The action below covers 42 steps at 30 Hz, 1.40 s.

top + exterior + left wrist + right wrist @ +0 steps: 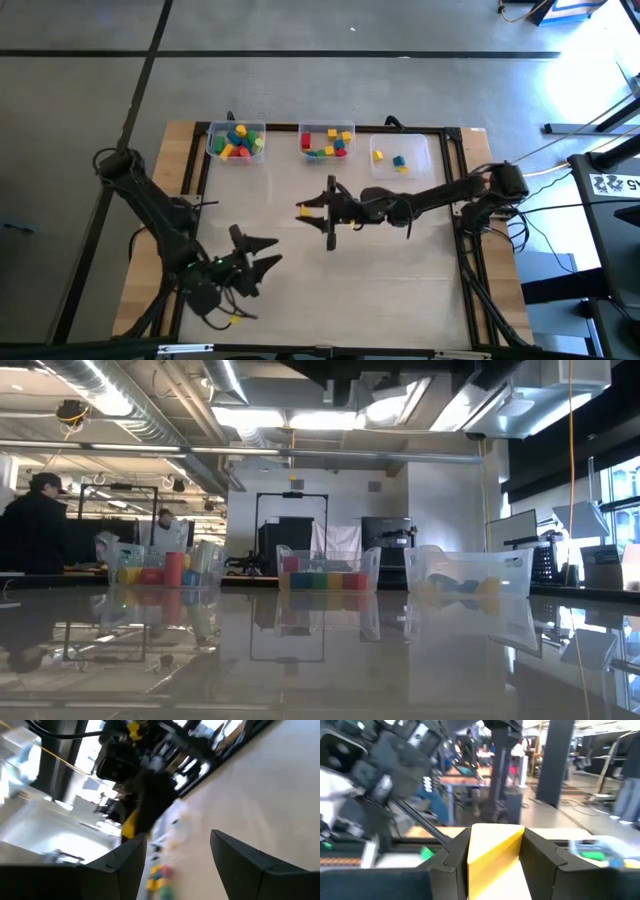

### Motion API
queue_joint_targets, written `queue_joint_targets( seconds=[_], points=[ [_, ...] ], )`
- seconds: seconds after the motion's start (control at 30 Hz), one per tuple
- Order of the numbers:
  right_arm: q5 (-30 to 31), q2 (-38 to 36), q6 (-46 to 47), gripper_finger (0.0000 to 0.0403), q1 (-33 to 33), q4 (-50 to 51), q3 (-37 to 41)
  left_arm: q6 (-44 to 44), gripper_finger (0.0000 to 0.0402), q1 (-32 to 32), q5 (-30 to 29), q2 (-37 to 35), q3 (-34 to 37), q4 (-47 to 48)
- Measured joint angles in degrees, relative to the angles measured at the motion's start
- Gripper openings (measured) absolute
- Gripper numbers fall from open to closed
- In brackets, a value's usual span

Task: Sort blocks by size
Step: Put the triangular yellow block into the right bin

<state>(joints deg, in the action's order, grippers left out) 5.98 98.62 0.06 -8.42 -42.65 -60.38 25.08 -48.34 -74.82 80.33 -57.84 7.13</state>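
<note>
Several coloured blocks lie in three clear bins along the table's far side: the left bin (236,142), the middle bin (327,141) and the right bin (401,157). The low view shows the same bins, the left bin (165,567), the middle bin (328,573) and the right bin (468,577). Over the table's middle, my right gripper (303,210) is shut on a yellow block (495,852). My left gripper (268,253) is open near the table's left front, with nothing between its fingers (125,862). My right gripper pinches the yellow block by two opposite sides (476,851) between its two fingers. The fingers lie level and point toward the table's left. The block (304,212) is lifted clear of the table.
A black frame (455,135) borders the white table top. The bins stand close together in a row at the far edge. The open table surface (380,280) lies between the two arms and toward the near edge. People and benches show in the room behind.
</note>
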Motion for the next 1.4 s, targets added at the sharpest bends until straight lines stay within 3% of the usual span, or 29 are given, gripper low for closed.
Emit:
queue_joint_targets(
  seconds=[0.27,0.5,0.63,0.77,1.1,1.4],
  points=[
    [5.9,-9.0,-6.9,0.0140,3.5,17.4,0.0,-24.3,0.0213,-4.9,3.4,-0.9,0.0,13.3],
    [13.7,-16.7,-9.6,0.0140,7.6,34.0,-0.1,-54.2,0.0213,-4.6,12.8,-0.9,0.0,34.1],
    [18.5,-20.8,-9.8,0.0140,10.8,44.9,-0.1,-65.3,0.0213,-4.4,16.3,-0.9,1.5,39.5],
    [22.1,-24.2,-9.3,0.0140,14.3,56.2,-0.1,-70.1,0.0213,-4.5,17.5,-0.9,4.0,40.1],
    [22.4,-24.6,-5.4,0.0140,25.9,76.1,0.1,-76.7,0.0213,-4.4,17.5,-0.8,7.6,40.3],
    [18.3,-24.4,-4.9,0.0140,36.3,76.2,5.4,-77.2,0.0213,-4.5,17.5,-0.8,7.6,40.2]
  ],
)
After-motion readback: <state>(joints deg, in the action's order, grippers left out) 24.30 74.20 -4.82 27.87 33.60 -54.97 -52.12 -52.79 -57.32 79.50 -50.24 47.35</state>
